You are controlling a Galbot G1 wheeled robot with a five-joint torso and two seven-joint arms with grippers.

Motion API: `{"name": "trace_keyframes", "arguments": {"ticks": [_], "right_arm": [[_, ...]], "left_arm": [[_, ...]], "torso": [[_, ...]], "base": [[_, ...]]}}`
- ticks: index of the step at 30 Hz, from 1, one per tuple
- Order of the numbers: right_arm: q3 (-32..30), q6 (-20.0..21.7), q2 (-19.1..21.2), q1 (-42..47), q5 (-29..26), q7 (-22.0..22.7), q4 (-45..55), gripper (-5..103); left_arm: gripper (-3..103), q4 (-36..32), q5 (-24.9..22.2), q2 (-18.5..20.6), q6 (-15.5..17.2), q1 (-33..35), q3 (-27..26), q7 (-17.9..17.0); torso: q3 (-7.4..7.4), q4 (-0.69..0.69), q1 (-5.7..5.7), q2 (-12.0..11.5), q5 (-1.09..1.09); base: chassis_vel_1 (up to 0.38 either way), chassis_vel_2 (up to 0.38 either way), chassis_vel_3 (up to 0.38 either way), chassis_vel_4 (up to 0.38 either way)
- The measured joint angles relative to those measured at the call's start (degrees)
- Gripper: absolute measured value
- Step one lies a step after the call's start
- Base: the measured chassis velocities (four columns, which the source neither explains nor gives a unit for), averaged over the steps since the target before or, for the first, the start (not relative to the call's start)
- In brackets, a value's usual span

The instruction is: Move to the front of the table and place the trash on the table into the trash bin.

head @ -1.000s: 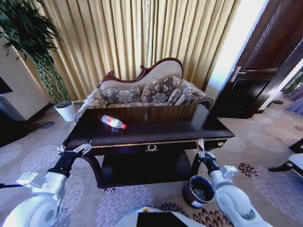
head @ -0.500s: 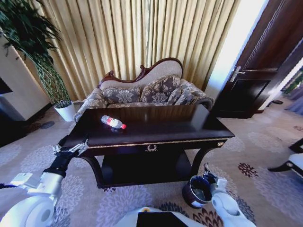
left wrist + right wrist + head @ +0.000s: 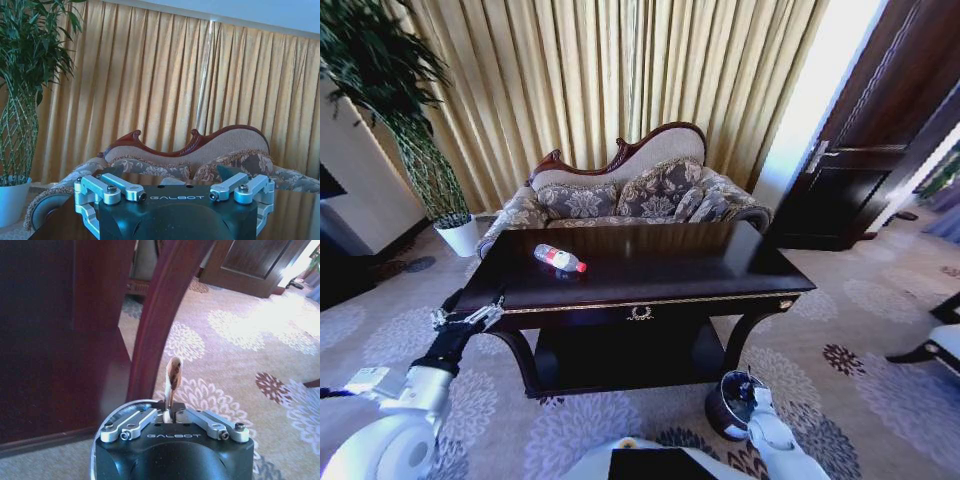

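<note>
The dark-brown table point(image 3: 650, 285) stands in front of me with a clear bottle with red label point(image 3: 560, 258) lying on its left part. My right gripper point(image 3: 749, 383) is low, right over the trash bin point(image 3: 724, 402) beside the table's right front leg. In the right wrist view the right gripper point(image 3: 170, 412) is shut on a small tan wrapper point(image 3: 174, 371) that sticks up between its fingers. My left gripper point(image 3: 470, 317) hovers open at the table's left front corner, with nothing between its fingers point(image 3: 107, 188).
A patterned sofa point(image 3: 630, 190) stands behind the table, before gold curtains. A white plant pot point(image 3: 458, 237) sits at the back left and a dark door point(image 3: 860, 170) at the right. The curved table leg point(image 3: 160, 315) rises close to the right gripper.
My right arm has dropped from the table's front right corner down to the trash bin, still holding the wrapper. The left gripper shifted slightly left.
</note>
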State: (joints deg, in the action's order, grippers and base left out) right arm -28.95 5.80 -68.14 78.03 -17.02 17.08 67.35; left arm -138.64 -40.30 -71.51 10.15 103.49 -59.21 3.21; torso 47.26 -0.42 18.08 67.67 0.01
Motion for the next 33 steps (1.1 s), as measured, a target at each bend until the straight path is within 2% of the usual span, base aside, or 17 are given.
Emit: {"name": "trace_keyframes", "arguments": {"ticks": [2, 4, 8, 10, 13, 14, 17, 19, 21, 22, 25, 33], "right_arm": [[0.0, 0.0, 0.5, 0.0, 0.2, 0.0, -0.6, 16], [-0.1, 0.0, 0.6, 0.0, 0.3, 0.0, -0.8, 16], [-0.9, -0.1, 1.1, 0.6, 0.5, 0.0, -0.5, 37], [-1.1, -0.1, 1.2, 0.8, 0.5, 0.0, -0.3, 37], [-1.8, -0.4, 1.3, 1.6, 0.4, 0.0, 0.6, 54], [-1.8, -0.4, 1.3, 1.6, 0.4, 0.0, 0.6, 54], [-2.7, -1.3, 1.3, 2.5, 0.4, 0.0, 1.2, 70], [-2.8, -1.5, 1.3, 2.6, 0.4, 0.0, 1.3, 70], [-3.3, -2.1, 1.3, 3.1, 0.4, 0.0, 1.6, 81], [-3.3, -2.1, 1.3, 3.1, 0.4, 0.0, 1.6, 81], [-4.2, -2.3, 1.2, 4.1, 0.2, 0.0, 2.6, 96], [-5.4, -2.3, 1.2, 5.7, 0.0, 0.0, 4.3, 100]], "left_arm": [[100, 0.0, 0.0, 0.0, 0.0, 0.0, -0.1, 0.0], [100, 0.0, 0.0, 0.0, 0.0, 0.0, -0.1, 0.0], [100, -0.5, 0.1, -0.3, -0.1, 0.1, 0.0, 0.1], [100, -0.6, 0.1, -0.3, -0.2, 0.1, 0.1, 0.1], [100, -1.2, 0.1, -0.7, -0.2, 0.3, 0.3, 0.2], [100, -1.2, 0.1, -0.7, -0.2, 0.3, 0.3, 0.2], [100, -1.7, 0.1, -0.8, -0.3, 0.6, 0.3, 0.2], [100, -1.7, 0.1, -0.8, -0.3, 0.6, 0.3, 0.2], [100, -1.9, 0.2, -0.9, -0.4, 0.8, 0.2, 0.2], [100, -1.9, 0.2, -0.9, -0.4, 0.8, 0.2, 0.2], [100, -2.2, 0.2, -1.1, -0.5, 1.1, 0.2, 0.2], [100, -2.6, 0.3, -1.2, -0.5, 1.1, 0.5, 0.3]], "torso": [[0.0, -0.02, 0.0, 0.0, -0.01], [0.0, -0.02, 0.0, 0.0, -0.01], [0.0, -0.02, 0.0, 0.0, -0.01], [0.0, -0.02, 0.0, 0.0, -0.01], [0.0, -0.01, 0.0, 0.0, -0.01], [0.0, -0.01, 0.0, 0.0, -0.01], [0.0, -0.01, 0.0, 0.0, 0.0], [0.0, -0.01, 0.0, 0.0, -0.01], [0.0, -0.01, 0.0, 0.0, 0.0], [0.0, -0.01, 0.0, 0.0, 0.0], [-0.01, -0.01, 0.0, 0.0, 0.0], [-0.01, -0.01, 0.0, 0.0, 0.0]], "base": [[0.0, 0.0, 0.0, 0.0], [0.0, 0.0, 0.0, 0.0], [0.0, 0.0, 0.0, 0.0], [0.0, 0.0, 0.0, 0.0], [0.0, 0.0, 0.0, 0.0], [0.0, 0.0, 0.0, 0.0], [0.0, 0.0, 0.0, 0.0], [0.0, 0.0, 0.0, 0.0], [0.0, 0.0, 0.0, 0.0], [0.0, 0.0, 0.0, 0.0], [0.0, 0.0, 0.0, 0.0], [0.0, 0.0, 0.0, 0.0]]}}
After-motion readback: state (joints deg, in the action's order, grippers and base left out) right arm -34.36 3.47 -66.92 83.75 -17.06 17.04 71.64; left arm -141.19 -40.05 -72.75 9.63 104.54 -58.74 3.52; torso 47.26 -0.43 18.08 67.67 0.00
